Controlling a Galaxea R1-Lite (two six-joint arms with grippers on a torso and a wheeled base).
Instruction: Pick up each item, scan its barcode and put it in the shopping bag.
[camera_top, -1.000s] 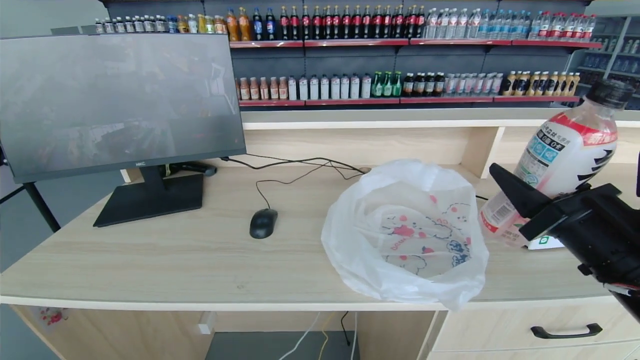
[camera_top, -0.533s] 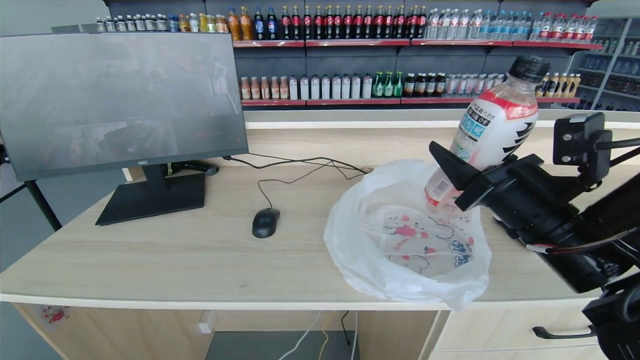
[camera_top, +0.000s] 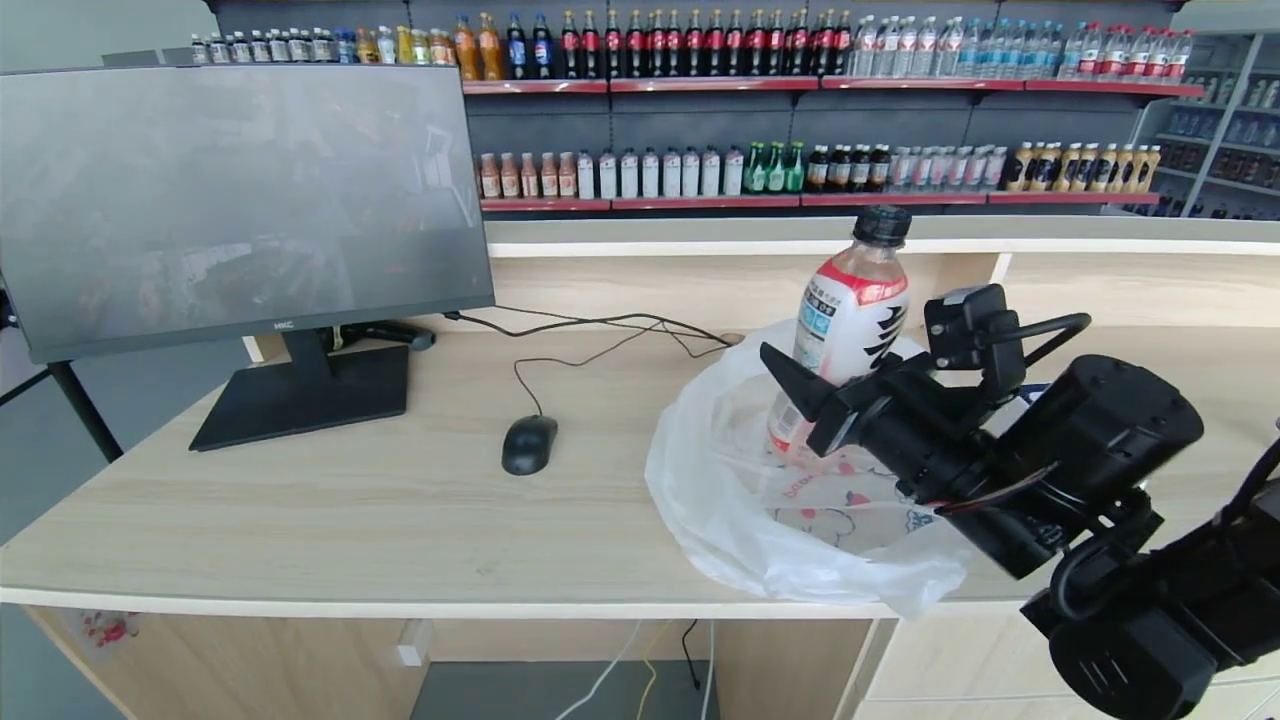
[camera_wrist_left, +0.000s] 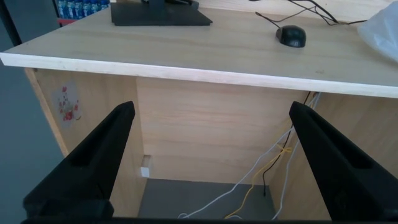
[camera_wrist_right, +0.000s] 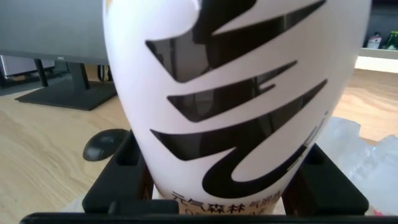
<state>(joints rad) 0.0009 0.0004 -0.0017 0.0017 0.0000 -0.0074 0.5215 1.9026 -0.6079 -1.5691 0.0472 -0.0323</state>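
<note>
Right gripper (camera_top: 815, 390): clamped on the bottle (camera_top: 850, 315), jaws across its lower body, below the label's red band. The bottle stands nearly upright between the fingers, black cap well above them, base just below them.

Shopping bag (camera_top: 715, 485): directly under the gripper, mouth open and slumped wide on the counter (camera_top: 330, 520). The bottle's base sits within the mouth; I cannot tell whether it touches the bag's floor. Nothing else shows inside, just the printed film.

Handling, as a judgement: the bottle is rigid plastic with a smooth, rounded and likely slippery wall, and looks moderately heavy if full. The grip low on the widest part seems sound. The bag is thin, soft film that will give no support, so a bottle let go upright may topple.

Left gripper (camera_wrist_left: 211, 124): jaws wide apart, holding nothing, hanging low with the counter's front edge ahead and above.
</note>
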